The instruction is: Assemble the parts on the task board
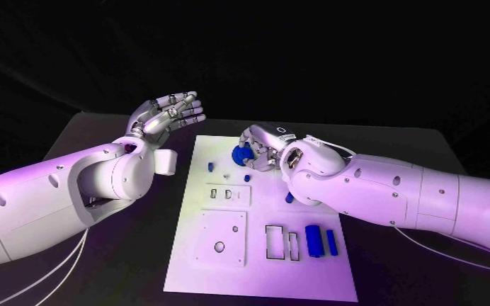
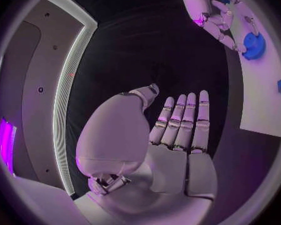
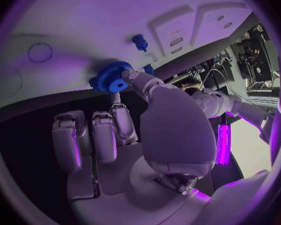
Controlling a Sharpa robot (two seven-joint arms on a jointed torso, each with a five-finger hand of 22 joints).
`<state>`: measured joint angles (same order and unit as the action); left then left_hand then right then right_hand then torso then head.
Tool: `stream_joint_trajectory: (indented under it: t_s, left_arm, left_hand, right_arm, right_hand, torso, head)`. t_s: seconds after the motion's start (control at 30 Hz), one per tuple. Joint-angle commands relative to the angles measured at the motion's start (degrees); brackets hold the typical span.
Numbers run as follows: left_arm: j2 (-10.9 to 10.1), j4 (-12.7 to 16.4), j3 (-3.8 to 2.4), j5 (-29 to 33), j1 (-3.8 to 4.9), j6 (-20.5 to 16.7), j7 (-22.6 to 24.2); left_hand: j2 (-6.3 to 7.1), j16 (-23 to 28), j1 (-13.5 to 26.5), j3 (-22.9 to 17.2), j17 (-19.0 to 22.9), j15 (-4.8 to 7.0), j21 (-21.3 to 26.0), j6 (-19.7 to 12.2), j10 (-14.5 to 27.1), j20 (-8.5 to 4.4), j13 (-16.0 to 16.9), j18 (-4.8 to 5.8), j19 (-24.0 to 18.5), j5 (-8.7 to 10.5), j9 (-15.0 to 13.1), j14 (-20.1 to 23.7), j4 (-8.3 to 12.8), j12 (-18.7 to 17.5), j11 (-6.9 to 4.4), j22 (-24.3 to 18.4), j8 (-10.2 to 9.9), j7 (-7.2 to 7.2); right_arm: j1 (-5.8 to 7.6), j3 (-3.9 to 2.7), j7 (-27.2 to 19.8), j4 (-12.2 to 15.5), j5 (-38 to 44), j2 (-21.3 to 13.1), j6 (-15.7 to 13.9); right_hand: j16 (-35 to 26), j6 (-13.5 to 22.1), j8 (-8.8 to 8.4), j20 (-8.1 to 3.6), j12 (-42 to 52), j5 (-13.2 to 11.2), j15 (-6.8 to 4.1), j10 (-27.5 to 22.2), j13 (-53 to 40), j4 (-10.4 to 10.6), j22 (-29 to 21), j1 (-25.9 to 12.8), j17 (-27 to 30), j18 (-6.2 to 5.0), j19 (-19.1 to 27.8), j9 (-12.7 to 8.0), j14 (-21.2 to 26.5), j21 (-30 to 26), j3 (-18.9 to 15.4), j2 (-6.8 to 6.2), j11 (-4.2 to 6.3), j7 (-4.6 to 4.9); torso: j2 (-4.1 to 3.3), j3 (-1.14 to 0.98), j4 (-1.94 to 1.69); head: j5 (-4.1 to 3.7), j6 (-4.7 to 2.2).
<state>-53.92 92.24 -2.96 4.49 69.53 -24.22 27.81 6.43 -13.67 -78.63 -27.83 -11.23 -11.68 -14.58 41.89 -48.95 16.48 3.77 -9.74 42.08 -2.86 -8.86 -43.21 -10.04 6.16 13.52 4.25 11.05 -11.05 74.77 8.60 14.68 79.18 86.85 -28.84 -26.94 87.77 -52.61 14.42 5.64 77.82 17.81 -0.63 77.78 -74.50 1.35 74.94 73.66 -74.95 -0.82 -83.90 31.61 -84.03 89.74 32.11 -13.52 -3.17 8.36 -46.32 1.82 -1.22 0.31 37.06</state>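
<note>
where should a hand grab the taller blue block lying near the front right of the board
By judgement, across its two long sides, coming straight down. The blue block lies flat on the task board; a slimmer blue piece sits close on one side, so fingers need care there.

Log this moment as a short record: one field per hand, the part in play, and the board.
left hand: raised off the table beside the board, fingers straight, holding nothing
right hand: over the board's far end, fingertips on the gear
part in play: round blue toothed gear
board: flat white rectangular task board, two blue bars lying near its near right corner
</note>
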Motion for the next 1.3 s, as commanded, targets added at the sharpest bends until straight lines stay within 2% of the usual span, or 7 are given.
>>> stream_joint_trajectory:
  t_s: [0.03, 0.17, 0.23, 0.47, 0.83, 1.13, 1.3]
  left_arm:
    - [0.14, 0.17, -0.03, 0.09, 0.07, 1.15, 0.30]
    - [0.13, 0.19, -0.03, 0.09, 0.07, 1.16, 0.26]
    - [0.10, 0.21, -0.03, 0.09, 0.07, 1.17, 0.24]
    - [0.02, 0.26, -0.03, 0.09, 0.07, 1.14, 0.22]
    - [-0.18, 0.33, -0.03, 0.09, 0.07, 1.08, 0.21]
    - [-0.35, 0.33, -0.03, 0.09, 0.07, 1.05, 0.24]
    - [-0.36, 0.30, -0.03, 0.09, 0.07, 1.12, 0.26]
  left_hand:
    - [0.08, 0.29, 0.68, -0.32, -0.05, 0.04, 0.22, -0.39, 0.27, 0.09, -0.03, 0.36, -0.46, -0.15, 0.06, 0.25, 0.14, -0.19, 0.07, -0.05, -0.09, -5.31]
    - [0.08, 0.29, 0.68, -0.32, -0.05, 0.04, 0.22, -0.39, 0.27, 0.09, -0.03, 0.36, -0.46, -0.15, 0.06, 0.25, 0.14, -0.19, 0.07, -0.05, -0.09, -5.31]
    - [0.08, 0.29, 0.68, -0.32, -0.05, 0.04, 0.22, -0.39, 0.27, 0.09, -0.03, 0.36, -0.46, -0.15, 0.06, 0.25, 0.14, -0.19, 0.07, -0.05, -0.09, -5.31]
    - [0.08, 0.29, 0.68, -0.32, -0.05, 0.04, 0.22, -0.39, 0.27, 0.09, -0.03, 0.36, -0.46, -0.15, 0.06, 0.25, 0.14, -0.19, 0.07, -0.05, -0.09, -5.31]
    - [0.08, 0.29, 0.68, -0.32, -0.05, 0.04, 0.22, -0.39, 0.27, 0.09, -0.03, 0.36, -0.46, -0.15, 0.06, 0.25, 0.14, -0.19, 0.07, -0.05, -0.09, -5.31]
    - [0.08, 0.29, 0.68, -0.32, -0.05, 0.04, 0.22, -0.39, 0.27, 0.09, -0.03, 0.36, -0.46, -0.15, 0.06, 0.25, 0.14, -0.19, 0.07, -0.05, -0.09, -5.31]
    - [0.08, 0.29, 0.68, -0.32, -0.05, 0.04, 0.22, -0.39, 0.27, 0.09, -0.03, 0.36, -0.46, -0.15, 0.06, 0.25, 0.14, -0.19, 0.07, -0.05, -0.09, -5.31]
  right_arm:
    - [-0.10, 0.02, 0.28, -0.22, 0.82, 0.23, 0.60]
    - [-0.14, 0.03, 0.14, -0.56, 0.63, 0.48, 0.57]
    - [-0.16, 0.04, 0.07, -0.70, 0.48, 0.56, 0.71]
    - [-0.20, 0.06, -0.11, -0.75, 0.26, 0.60, 0.89]
    - [-0.32, 0.08, -0.07, -0.05, -0.33, -0.18, 1.56]
    - [-0.44, 0.11, 0.04, 0.47, -1.62, -1.18, 3.37]
    - [-0.48, 0.11, -0.27, 1.13, -2.07, -2.18, 0.51]
  right_hand:
    - [0.15, 0.19, -0.35, -0.43, -0.04, 0.18, -0.23, 0.04, 0.19, -0.03, 15.06, -0.59, -8.75, 0.82, -6.10, 0.80, -4.59, 0.26, 0.52, 0.35, -0.12, -0.19]
    - [0.13, 3.07, -2.33, 0.01, -0.41, 0.16, 0.39, -0.40, 0.57, -0.04, 15.06, -1.32, -8.74, 0.82, -6.10, -0.01, -4.57, 0.26, 0.90, -0.36, -0.91, 0.77]
    - [0.14, 6.45, -4.93, 0.67, -0.73, 0.09, 1.16, -0.87, 0.98, -0.10, 15.06, -1.56, -8.75, 0.82, -6.10, -1.38, -4.56, 0.26, 0.51, -0.90, -1.79, 1.71]
    - [0.12, 7.54, -6.74, 1.33, -1.00, 0.10, 1.69, -1.43, 1.36, 0.54, 15.06, -1.90, -8.66, 0.82, -6.10, -2.46, -4.51, 0.26, -2.58, -1.04, -2.31, 2.17]
    - [0.11, 6.46, -6.99, 1.47, -0.91, 0.21, 1.74, -1.42, 1.28, 1.49, 15.06, -1.78, -8.62, 0.82, -6.10, -2.79, -4.49, 0.26, -4.92, -0.33, -2.30, 2.10]
    - [0.13, 4.53, -6.65, 1.27, -0.57, 0.22, 1.50, -1.08, 0.92, 3.79, 15.06, -3.25, -8.68, 0.82, -6.10, -3.06, -4.51, 0.26, -6.30, 0.51, -2.00, 1.74]
    - [0.11, 4.33, -6.68, 1.23, -0.47, 0.23, 1.46, -0.99, 0.81, 4.44, 15.06, -3.71, -8.60, 0.82, -6.10, -3.16, -4.50, 0.26, -6.43, 0.78, -1.96, 1.70]
  torso:
    - [-0.08, -0.06, -0.03]
    - [-0.04, -0.01, -0.07]
    - [-0.04, 0.02, -0.08]
    - [0.02, 0.04, -0.01]
    - [0.04, 0.03, -0.02]
    - [0.05, -0.01, 0.02]
    - [0.07, -0.05, 0.02]
  head:
    - [0.01, 0.02]
    - [0.00, 0.01]
    - [0.01, 0.11]
    - [0.10, 0.21]
    - [0.13, 0.24]
    - [0.31, 0.37]
    - [0.21, 0.18]
